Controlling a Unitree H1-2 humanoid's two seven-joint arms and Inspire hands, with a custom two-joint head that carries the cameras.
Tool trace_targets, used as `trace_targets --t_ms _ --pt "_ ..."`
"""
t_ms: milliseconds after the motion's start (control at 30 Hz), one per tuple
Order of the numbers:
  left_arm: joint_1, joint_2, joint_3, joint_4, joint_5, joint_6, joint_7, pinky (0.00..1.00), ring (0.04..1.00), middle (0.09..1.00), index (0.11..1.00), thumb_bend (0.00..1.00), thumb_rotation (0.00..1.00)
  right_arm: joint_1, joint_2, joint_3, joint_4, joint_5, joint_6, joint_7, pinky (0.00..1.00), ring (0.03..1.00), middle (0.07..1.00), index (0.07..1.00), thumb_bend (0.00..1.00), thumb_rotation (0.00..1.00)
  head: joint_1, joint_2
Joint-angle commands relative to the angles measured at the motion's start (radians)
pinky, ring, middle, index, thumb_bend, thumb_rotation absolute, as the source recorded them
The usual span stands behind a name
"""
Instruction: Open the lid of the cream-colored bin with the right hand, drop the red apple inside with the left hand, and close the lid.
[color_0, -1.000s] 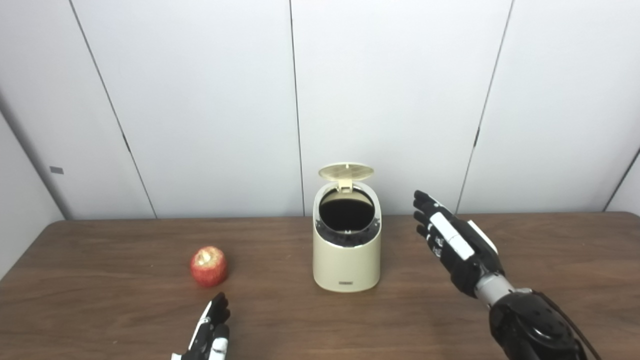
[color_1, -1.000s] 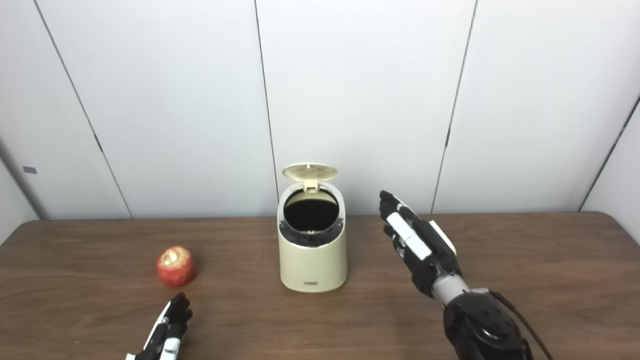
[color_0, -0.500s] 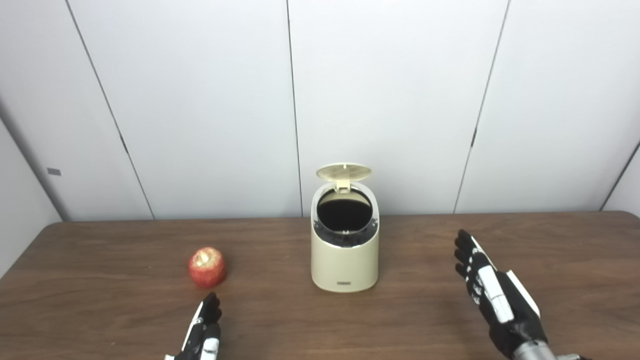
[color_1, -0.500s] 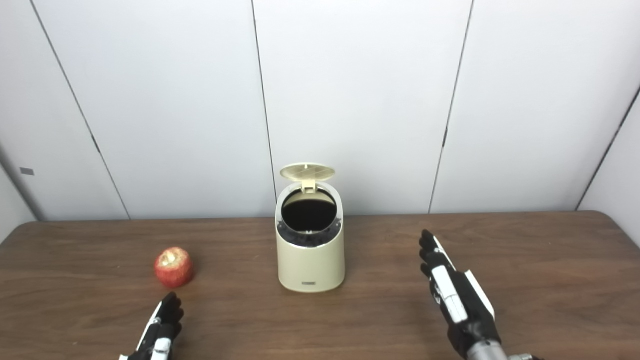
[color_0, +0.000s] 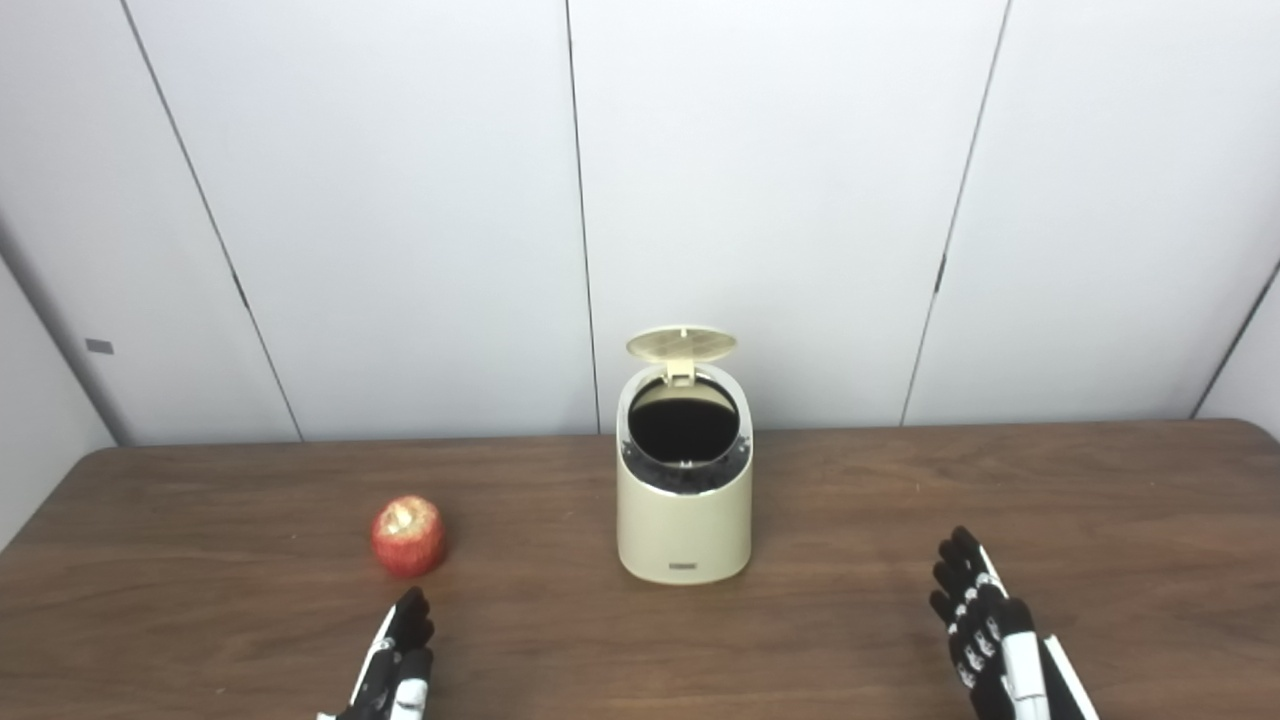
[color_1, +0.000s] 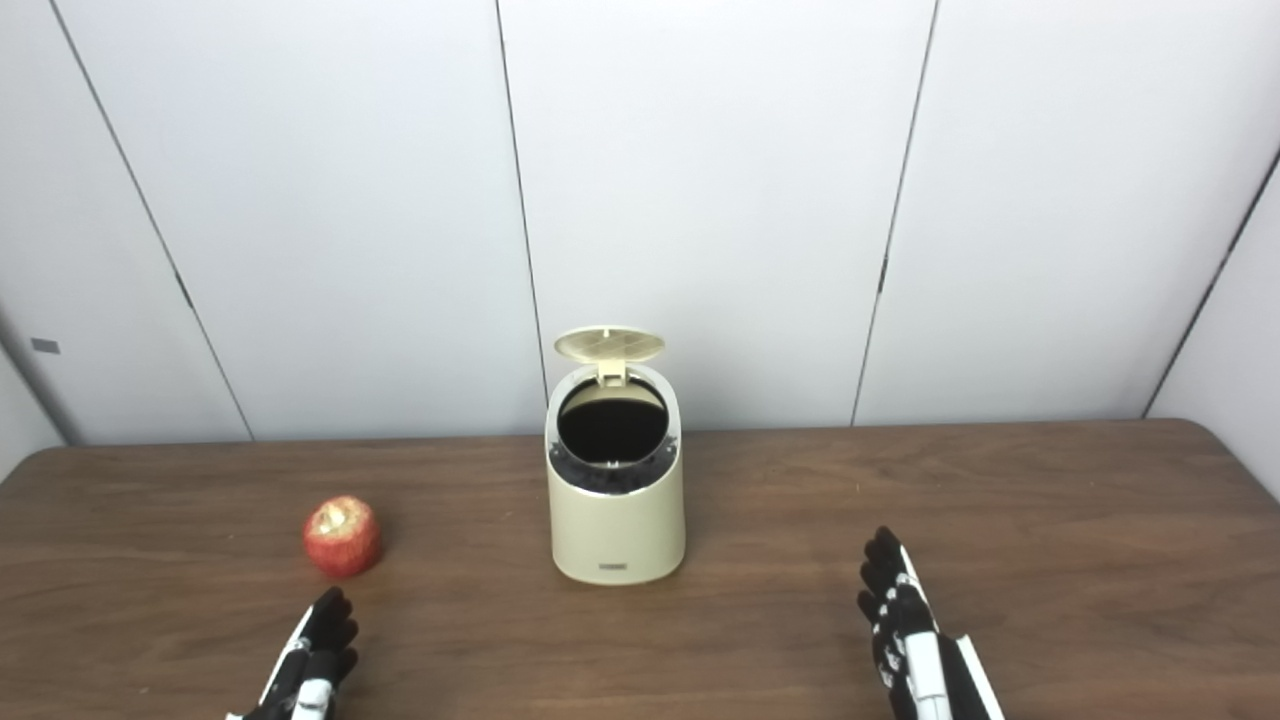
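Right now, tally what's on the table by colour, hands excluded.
Red: 1, the apple, sitting left of the bin.
Cream: 1, the bin, its lid flipped up and the opening dark.
Total: 2 things on the brown table.

Bare table (color_0: 230, 600) between left hand (color_0: 395, 665), apple (color_0: 408, 536).

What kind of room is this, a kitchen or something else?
Probably a bare test room, not a kitchen: plain white wall panels, one brown wooden table, and on it only a small cream bin and a red apple.
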Motion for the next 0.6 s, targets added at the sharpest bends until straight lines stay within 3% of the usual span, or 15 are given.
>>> trace_targets --t_ms 0,33,133,367,400,567 --pt "0.071 -0.003 0.0 -0.04 0.006 -0.015 0.001 0.94 0.954 0.959 0.962 0.46 0.76 0.008 0.005 -0.013 -0.03 0.046 0.0 0.007 1.0 1.0 1.0 1.0 0.67 0.97 -0.001 0.001" --pt "0.073 -0.004 0.001 -0.046 0.006 -0.013 0.002 0.92 0.947 0.954 0.958 0.46 0.75 0.015 0.005 -0.013 -0.031 0.054 0.001 0.007 1.0 1.0 1.0 1.0 0.66 0.98 0.048 0.022" --pt "0.079 -0.006 0.001 -0.067 0.01 0.001 0.004 0.9 0.934 0.943 0.951 0.46 0.73 0.03 -0.001 -0.012 -0.038 0.059 0.002 0.007 1.0 1.0 1.0 1.0 0.63 1.0 0.106 0.043" --pt "0.081 -0.017 0.002 -0.098 -0.001 0.037 0.01 0.83 0.896 0.914 0.924 0.49 0.6 0.034 -0.02 -0.021 -0.008 0.082 -0.009 0.024 1.0 1.0 1.0 1.0 0.62 0.99 0.225 0.063" --pt "0.082 -0.02 0.0 -0.102 0.005 0.043 0.014 0.83 0.893 0.912 0.922 0.49 0.59 0.032 -0.023 -0.023 -0.006 0.089 -0.007 0.027 1.0 1.0 1.0 1.0 0.62 0.99 0.261 0.067" --pt "0.083 -0.029 -0.011 -0.105 0.029 0.047 0.024 0.79 0.868 0.901 0.919 0.51 0.57 0.023 -0.039 -0.016 -0.012 0.086 0.011 0.032 1.0 1.0 1.0 1.0 0.62 0.98 0.312 0.072"
